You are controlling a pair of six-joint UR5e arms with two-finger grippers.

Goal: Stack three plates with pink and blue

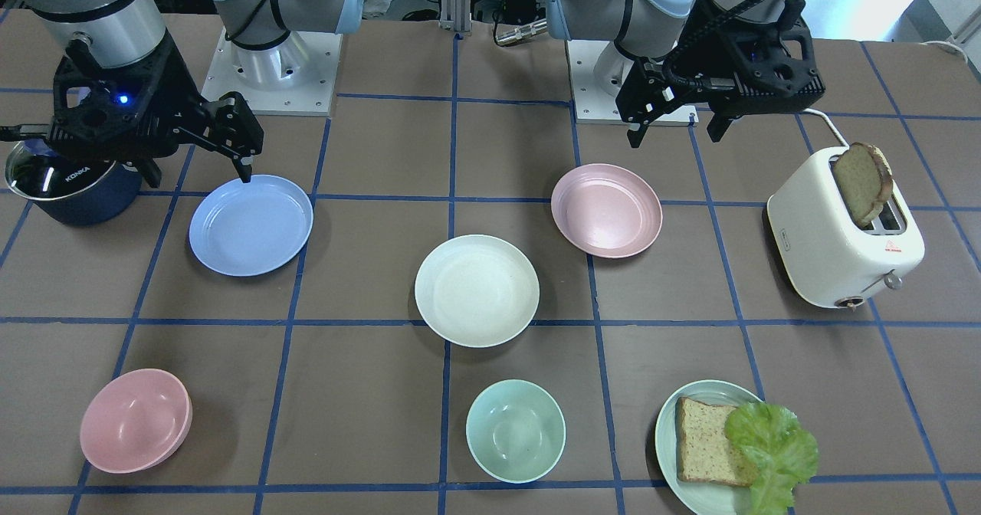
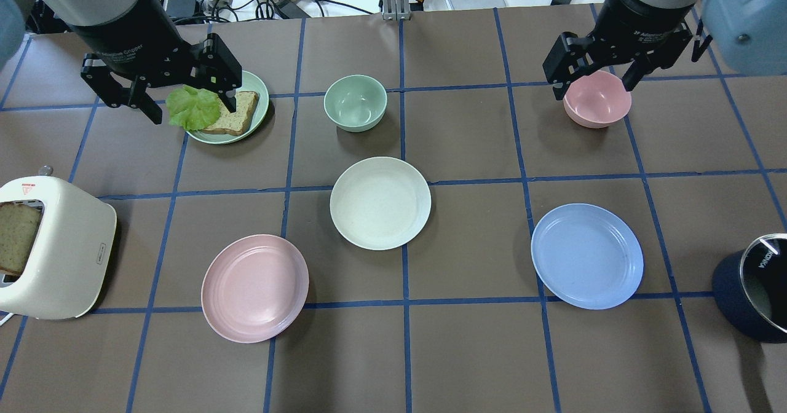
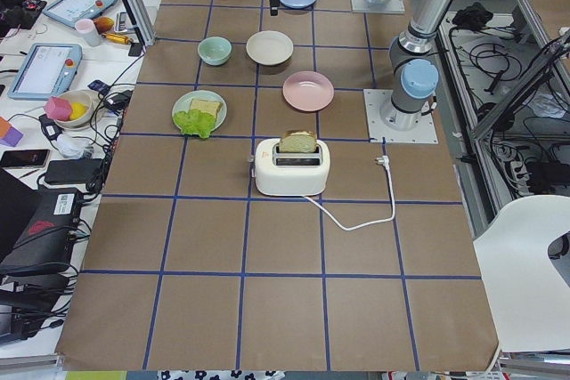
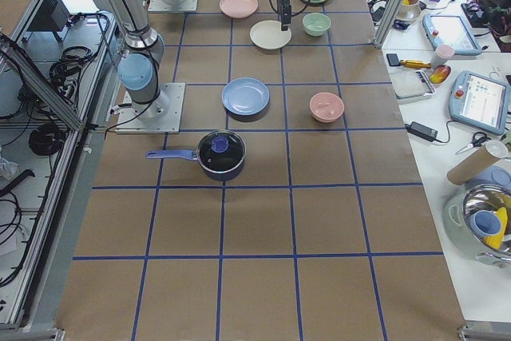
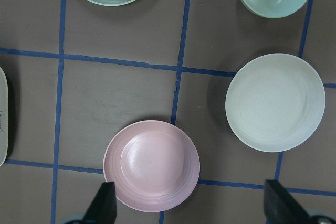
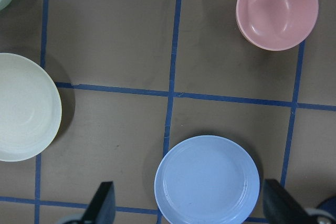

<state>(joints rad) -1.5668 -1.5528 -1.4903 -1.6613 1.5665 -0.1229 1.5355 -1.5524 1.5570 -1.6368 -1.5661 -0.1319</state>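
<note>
Three plates lie flat and apart on the brown table. The cream-white plate (image 2: 380, 203) is in the middle. The pale pink plate (image 2: 255, 287) is to its near left and the light blue plate (image 2: 587, 255) to its near right. My left gripper (image 2: 192, 110) is open and empty, high above the table. In the left wrist view the gripper (image 5: 191, 208) looks down on the pink plate (image 5: 151, 165) and the cream plate (image 5: 275, 102). My right gripper (image 2: 591, 90) is open and empty, also high up. In the right wrist view that gripper (image 6: 191, 208) hangs over the blue plate (image 6: 207, 180).
A white toaster (image 2: 52, 247) with a bread slice stands at the left edge. A mint-green plate (image 1: 667, 434) holds bread and lettuce. A mint bowl (image 2: 355, 102) and a pink bowl (image 2: 597, 99) sit at the far side. A dark blue pot (image 2: 753, 290) is at the right edge.
</note>
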